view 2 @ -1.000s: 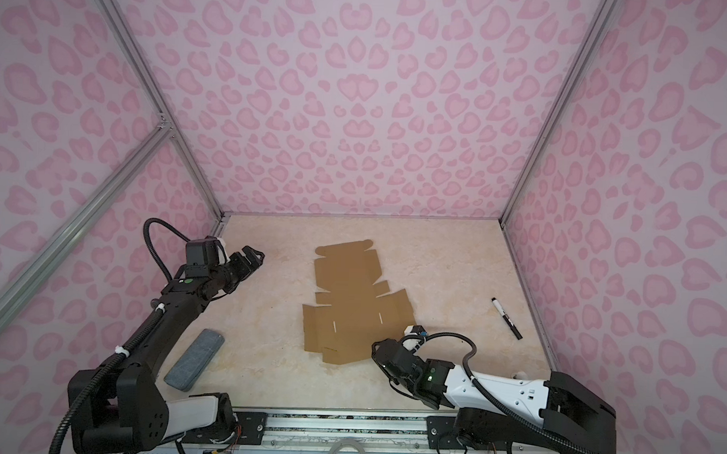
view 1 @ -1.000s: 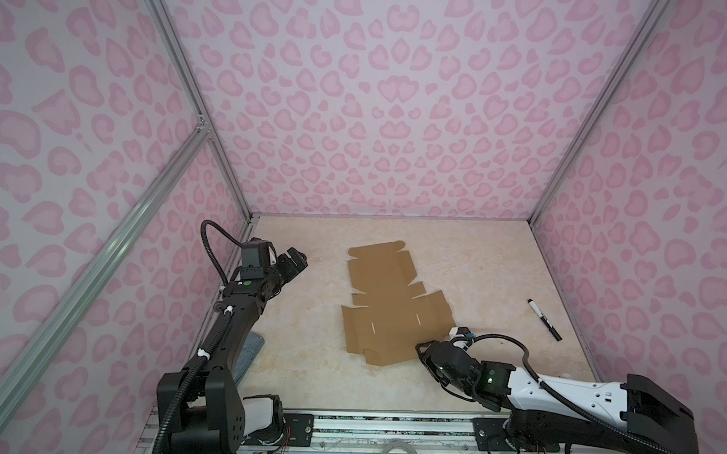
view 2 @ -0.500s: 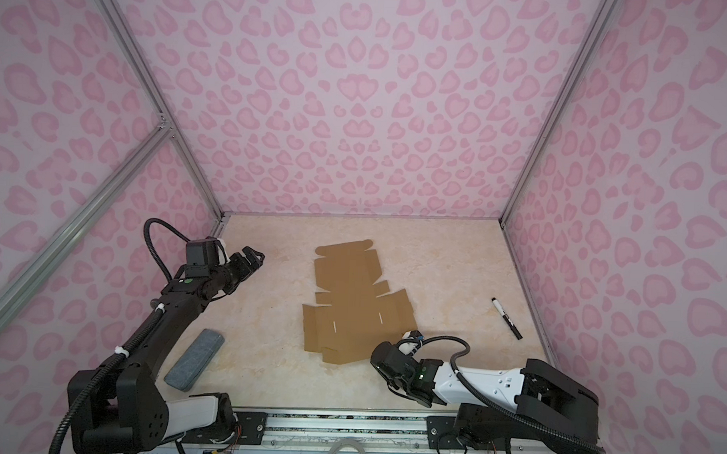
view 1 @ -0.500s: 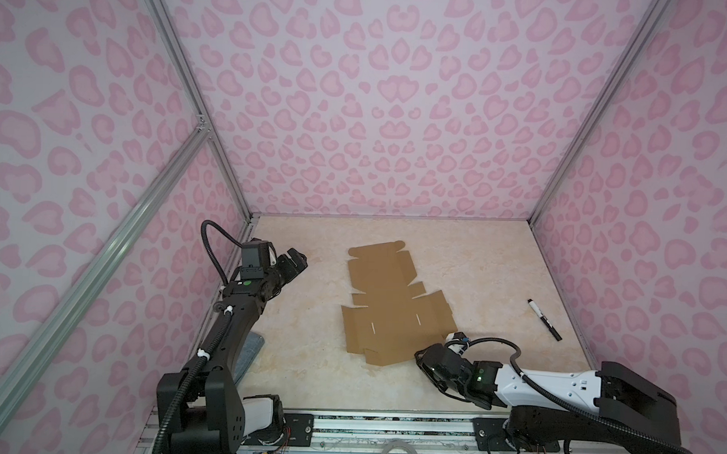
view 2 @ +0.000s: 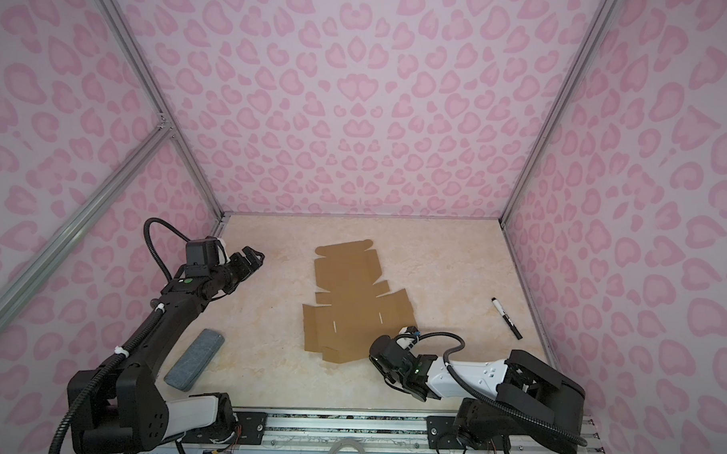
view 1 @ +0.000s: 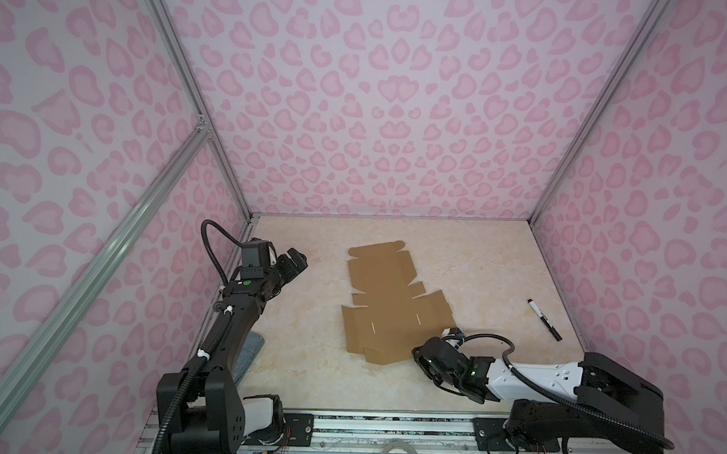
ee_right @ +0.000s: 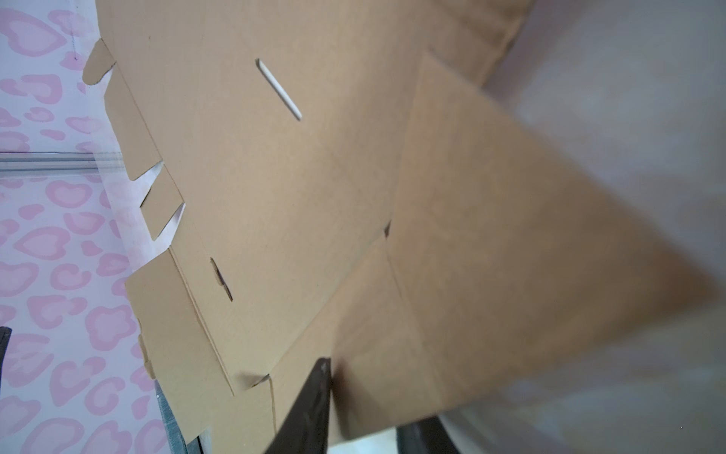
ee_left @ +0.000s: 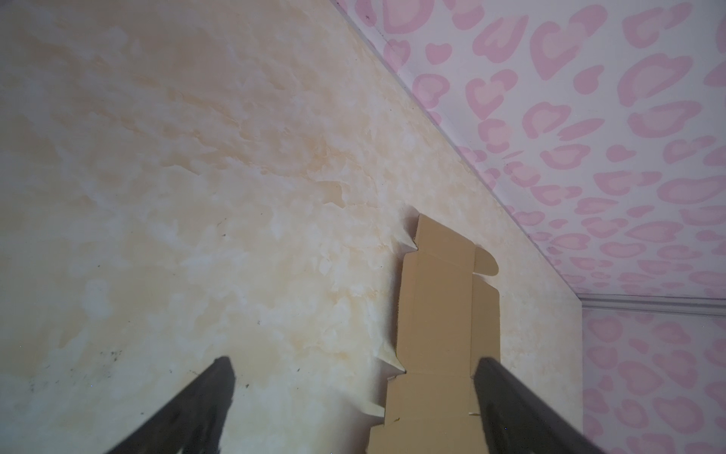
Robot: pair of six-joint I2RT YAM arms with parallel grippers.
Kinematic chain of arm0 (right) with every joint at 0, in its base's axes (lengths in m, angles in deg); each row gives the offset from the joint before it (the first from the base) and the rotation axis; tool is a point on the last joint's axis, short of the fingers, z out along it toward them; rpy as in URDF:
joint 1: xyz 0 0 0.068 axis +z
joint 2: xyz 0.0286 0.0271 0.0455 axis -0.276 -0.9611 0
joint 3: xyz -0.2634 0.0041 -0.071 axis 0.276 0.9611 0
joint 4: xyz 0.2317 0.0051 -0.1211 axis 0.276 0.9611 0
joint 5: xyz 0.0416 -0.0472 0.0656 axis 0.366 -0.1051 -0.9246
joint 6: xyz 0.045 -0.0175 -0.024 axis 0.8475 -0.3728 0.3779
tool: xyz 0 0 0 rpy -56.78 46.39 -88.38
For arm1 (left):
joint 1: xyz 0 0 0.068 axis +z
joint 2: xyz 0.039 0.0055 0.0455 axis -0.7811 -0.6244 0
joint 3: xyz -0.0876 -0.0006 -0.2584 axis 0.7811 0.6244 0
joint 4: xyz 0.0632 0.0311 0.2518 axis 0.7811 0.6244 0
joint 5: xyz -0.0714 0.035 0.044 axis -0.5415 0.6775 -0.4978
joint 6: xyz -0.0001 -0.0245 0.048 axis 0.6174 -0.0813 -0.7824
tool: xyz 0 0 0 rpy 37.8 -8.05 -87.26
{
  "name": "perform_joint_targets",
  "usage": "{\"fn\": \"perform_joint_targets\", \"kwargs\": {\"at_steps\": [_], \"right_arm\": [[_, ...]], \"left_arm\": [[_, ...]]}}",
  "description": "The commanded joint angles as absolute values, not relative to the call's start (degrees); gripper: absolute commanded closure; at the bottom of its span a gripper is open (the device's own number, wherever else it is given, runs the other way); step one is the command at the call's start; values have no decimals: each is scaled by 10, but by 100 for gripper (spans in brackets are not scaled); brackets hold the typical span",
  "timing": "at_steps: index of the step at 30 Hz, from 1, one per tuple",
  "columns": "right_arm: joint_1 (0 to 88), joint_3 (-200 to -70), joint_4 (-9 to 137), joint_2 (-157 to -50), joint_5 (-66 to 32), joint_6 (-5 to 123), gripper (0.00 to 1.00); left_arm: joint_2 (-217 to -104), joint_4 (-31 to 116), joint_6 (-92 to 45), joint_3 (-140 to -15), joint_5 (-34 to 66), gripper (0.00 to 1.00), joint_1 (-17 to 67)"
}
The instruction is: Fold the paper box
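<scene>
The paper box (view 1: 392, 308) (view 2: 355, 302) is a flat brown die-cut cardboard sheet lying mid-table, and it shows in both wrist views (ee_left: 436, 334) (ee_right: 294, 196). My left gripper (view 1: 296, 261) (view 2: 254, 257) (ee_left: 353, 365) hovers open to the left of the sheet, holding nothing. My right gripper (view 1: 417, 356) (view 2: 374, 355) (ee_right: 365, 393) sits low at the sheet's near right corner. A raised corner flap (ee_right: 510, 255) passes between its jaws. One finger (ee_right: 314, 393) rests on the flap's face and the other is mostly hidden under it. A gap remains, so a firm pinch is unclear.
A black marker pen (view 1: 544, 319) (view 2: 506, 317) lies near the right wall. A grey felt block (view 2: 195, 359) lies at the near left, under the left arm. Pink patterned walls enclose three sides. A metal rail (view 1: 388, 428) runs along the front edge.
The right arm has settled lower and its jaws have narrowed round the corner flap. The left arm and the rest of the sheet have not moved.
</scene>
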State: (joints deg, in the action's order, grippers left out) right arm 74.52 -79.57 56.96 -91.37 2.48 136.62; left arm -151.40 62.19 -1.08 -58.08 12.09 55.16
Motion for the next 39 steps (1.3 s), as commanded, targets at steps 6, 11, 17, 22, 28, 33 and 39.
{"fn": "perform_joint_targets", "kwargs": {"at_steps": [6,11,17,22,28,33,39], "right_arm": [[731,-797,596,-899,57,1307,83],[730,-807,650,-854,101,1256,96],[714,-796,677,-783,127,1187,100],[647,-835,745,-725,60,1051,100],[516,-964,899,-690,-87,823,100],[451,-1115,1046,-704,-177,660,100],[448,-1246,1127,-767,-332,577,100]], "left_arm": [[-1510,625,-18,-588,128,2,551],[-1508,625,-20,-588,129,2,551],[-1497,631,-19,-584,127,2,551],[-1466,640,-20,-573,116,2,552],[-1417,663,-41,-560,111,2,550],[-1373,678,-80,-555,142,1,518],[-1313,676,-188,-549,275,1,385]]}}
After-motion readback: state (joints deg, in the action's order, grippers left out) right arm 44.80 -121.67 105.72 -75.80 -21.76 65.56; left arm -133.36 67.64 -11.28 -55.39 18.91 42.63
